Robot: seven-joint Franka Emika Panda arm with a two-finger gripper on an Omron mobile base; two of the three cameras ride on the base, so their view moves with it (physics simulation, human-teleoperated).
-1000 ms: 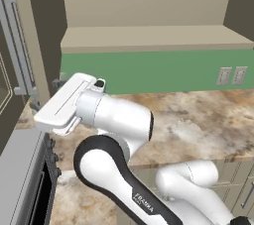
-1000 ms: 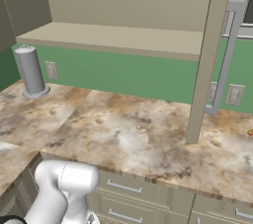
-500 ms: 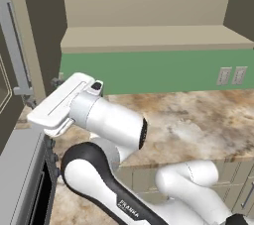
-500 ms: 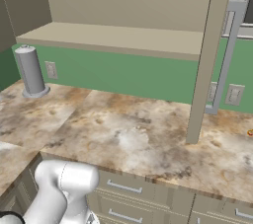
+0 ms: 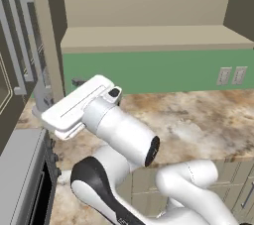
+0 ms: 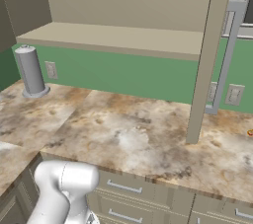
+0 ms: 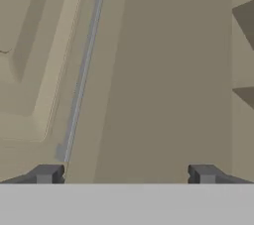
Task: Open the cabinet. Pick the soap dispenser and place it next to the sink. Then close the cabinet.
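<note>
**Fingers spread before a cabinet door**

The cabinet (image 6: 123, 40) stands open above the marbled tabletop (image 6: 138, 134), its beige shelf bare. In the hand view the fingers (image 7: 47, 173) are spread wide, holding nothing, pointed at a beige door panel with a long silver handle (image 7: 82, 75) running above the left fingertip.

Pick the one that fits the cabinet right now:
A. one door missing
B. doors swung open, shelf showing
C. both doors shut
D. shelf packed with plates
B: the cabinet shows its plain shelf in both base views, with a door standing edge-on at the right and its bar handle beside it.
</note>
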